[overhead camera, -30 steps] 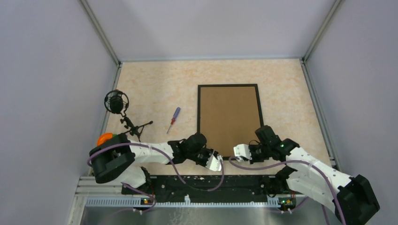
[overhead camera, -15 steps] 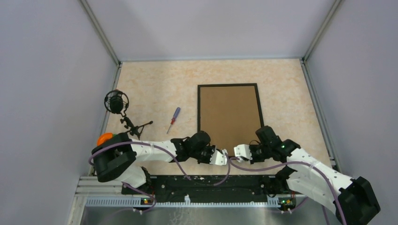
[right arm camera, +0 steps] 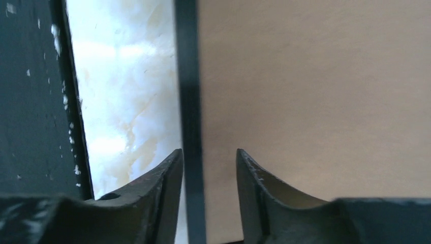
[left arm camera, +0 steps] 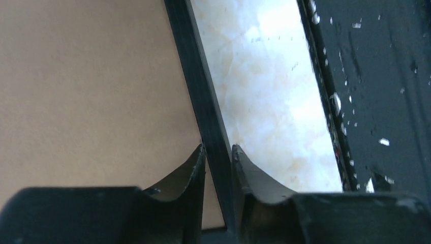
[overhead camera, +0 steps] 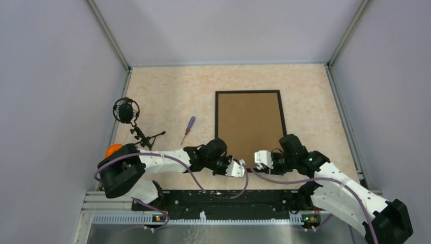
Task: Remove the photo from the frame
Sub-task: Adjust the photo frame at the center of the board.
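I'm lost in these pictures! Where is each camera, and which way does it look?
Top: above and behind, looking down on the table, the frame, the left arm, the right arm.
Left wrist: on its arm, looking past the left gripper at the frame's near rim.
Right wrist: likewise, past the right gripper.
Both wrist views share that rim.
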Controlling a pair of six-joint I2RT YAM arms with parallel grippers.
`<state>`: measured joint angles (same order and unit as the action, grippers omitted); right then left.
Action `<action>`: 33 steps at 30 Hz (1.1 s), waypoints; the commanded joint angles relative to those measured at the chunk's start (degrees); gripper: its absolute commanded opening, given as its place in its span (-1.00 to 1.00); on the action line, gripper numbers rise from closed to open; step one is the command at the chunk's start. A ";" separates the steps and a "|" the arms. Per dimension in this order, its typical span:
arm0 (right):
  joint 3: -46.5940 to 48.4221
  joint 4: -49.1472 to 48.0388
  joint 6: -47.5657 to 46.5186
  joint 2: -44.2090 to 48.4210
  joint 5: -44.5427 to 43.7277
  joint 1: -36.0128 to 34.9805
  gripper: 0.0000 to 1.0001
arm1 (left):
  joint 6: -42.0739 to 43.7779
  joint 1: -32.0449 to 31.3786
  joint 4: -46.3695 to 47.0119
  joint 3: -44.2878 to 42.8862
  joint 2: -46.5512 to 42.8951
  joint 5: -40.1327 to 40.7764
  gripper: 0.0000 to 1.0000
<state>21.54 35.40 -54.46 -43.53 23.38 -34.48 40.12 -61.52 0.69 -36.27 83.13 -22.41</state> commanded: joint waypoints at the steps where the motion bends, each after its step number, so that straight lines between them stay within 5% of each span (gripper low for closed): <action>1: 11.83 -1.26 12.02 -0.71 0.11 1.23 -0.10 | -0.84 3.77 -6.88 -2.72 -4.01 -4.24 -0.21; 8: 24.74 -0.36 26.10 -7.94 3.38 13.85 0.09 | -4.18 7.15 -9.81 -11.06 -3.10 -7.81 0.22; 19: 41.61 7.80 41.17 -32.57 9.10 39.91 0.06 | -8.91 1.35 -14.65 -32.06 18.00 -4.96 0.13; 33: 42.13 10.00 48.01 -39.72 11.30 49.97 0.06 | -13.50 -7.12 -20.29 -39.88 29.13 -1.43 -0.02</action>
<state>60.95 44.86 -9.30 -81.73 33.04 14.00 29.15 -67.59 -18.33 -73.95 110.61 -27.24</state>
